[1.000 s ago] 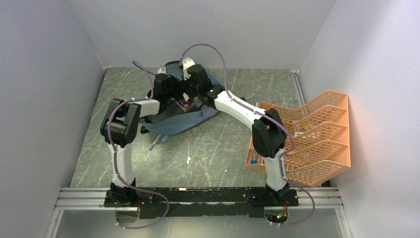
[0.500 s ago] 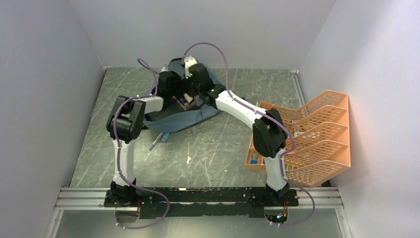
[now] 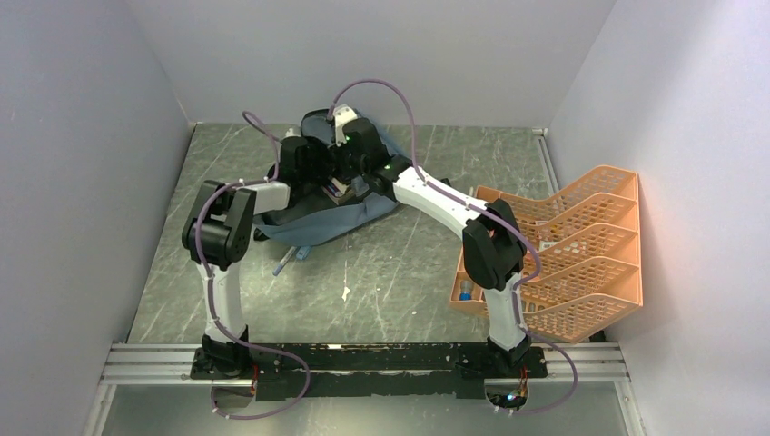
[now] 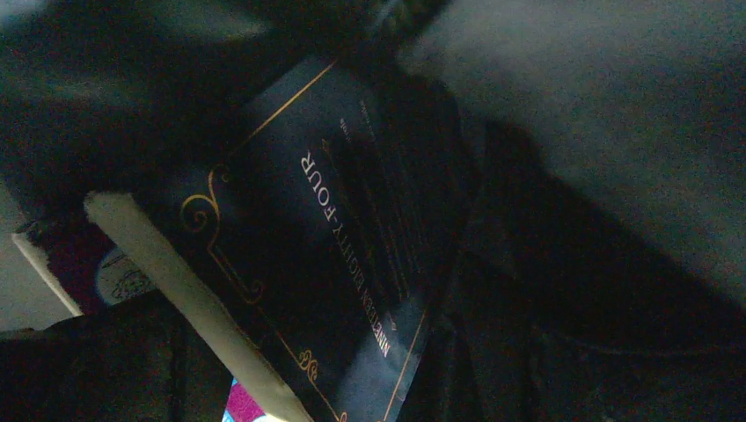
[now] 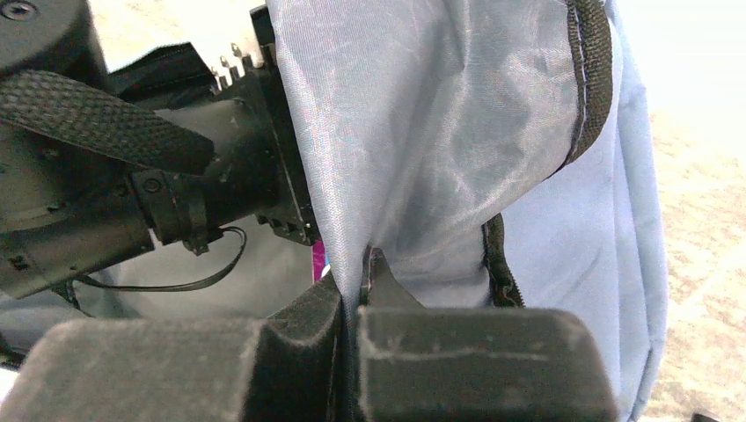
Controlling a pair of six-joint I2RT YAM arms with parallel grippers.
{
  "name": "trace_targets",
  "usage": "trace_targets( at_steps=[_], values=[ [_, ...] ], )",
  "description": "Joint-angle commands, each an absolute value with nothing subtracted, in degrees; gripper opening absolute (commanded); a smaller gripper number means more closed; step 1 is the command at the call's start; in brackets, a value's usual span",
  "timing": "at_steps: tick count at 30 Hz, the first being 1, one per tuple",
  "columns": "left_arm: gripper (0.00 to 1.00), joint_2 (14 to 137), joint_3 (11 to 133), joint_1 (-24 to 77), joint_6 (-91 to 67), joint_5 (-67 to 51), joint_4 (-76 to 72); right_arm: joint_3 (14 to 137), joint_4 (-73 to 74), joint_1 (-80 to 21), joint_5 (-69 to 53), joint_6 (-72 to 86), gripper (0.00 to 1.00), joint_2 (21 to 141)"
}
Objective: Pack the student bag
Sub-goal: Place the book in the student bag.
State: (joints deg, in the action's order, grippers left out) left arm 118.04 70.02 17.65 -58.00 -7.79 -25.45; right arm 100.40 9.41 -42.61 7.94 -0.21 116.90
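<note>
The student bag (image 3: 350,218), slate blue-grey with black zips, lies at the back middle of the table. My right gripper (image 5: 361,281) is shut on a fold of its thin fabric (image 5: 422,158) and holds the flap up. My left gripper (image 3: 320,174) reaches into the bag's mouth from the left, and its fingers are hidden by the flap. In the left wrist view a dark blue book (image 4: 334,264) with gold lettering lies aslant inside the dark bag. A pink and blue item (image 4: 242,404) shows under the book.
An orange mesh tray organiser (image 3: 581,254) stands at the right, beside the right arm's elbow. A pen (image 3: 286,261) lies on the table just in front of the bag, and a small white scrap (image 3: 346,292) sits nearer the middle.
My left arm pushed towards the bag's mouth, then drew back a little to the left. The right gripper kept its hold on the flap.
</note>
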Motion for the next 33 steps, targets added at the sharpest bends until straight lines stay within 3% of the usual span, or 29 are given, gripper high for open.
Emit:
trace_targets(
  at_steps=[1, 5, 9, 11, 26, 33],
  values=[
    [0.88, 110.39, 67.89, 16.78, -56.51, -10.56, -28.82, 102.37, 7.91, -42.29, 8.22, -1.39, 0.00, 116.14],
    [0.87, 107.06, 66.37, 16.42, -54.91, -11.26, -26.23, 102.91, 8.25, -42.22, 9.47, -2.17, 0.00, 116.78],
    [0.75, 105.47, 66.76, 16.35, -52.56, -13.01, -21.38, 103.71, 8.61, -41.94, 10.57, -2.16, 0.00, 117.70],
    [0.75, 104.60, 66.49, 16.30, -51.72, -13.60, -18.89, 104.19, 8.93, -41.92, 10.96, -2.20, 0.00, 118.24],
    [0.83, 85.06, 58.44, 13.05, -41.82, -9.48, 3.16, 109.89, 15.47, -41.90, 8.43, -3.81, 0.00, 123.65],
    [0.85, 71.88, 58.01, 11.49, -32.14, -6.08, 16.10, 112.22, 21.10, -41.98, 3.80, -4.85, 0.08, 124.18]
  ],
)
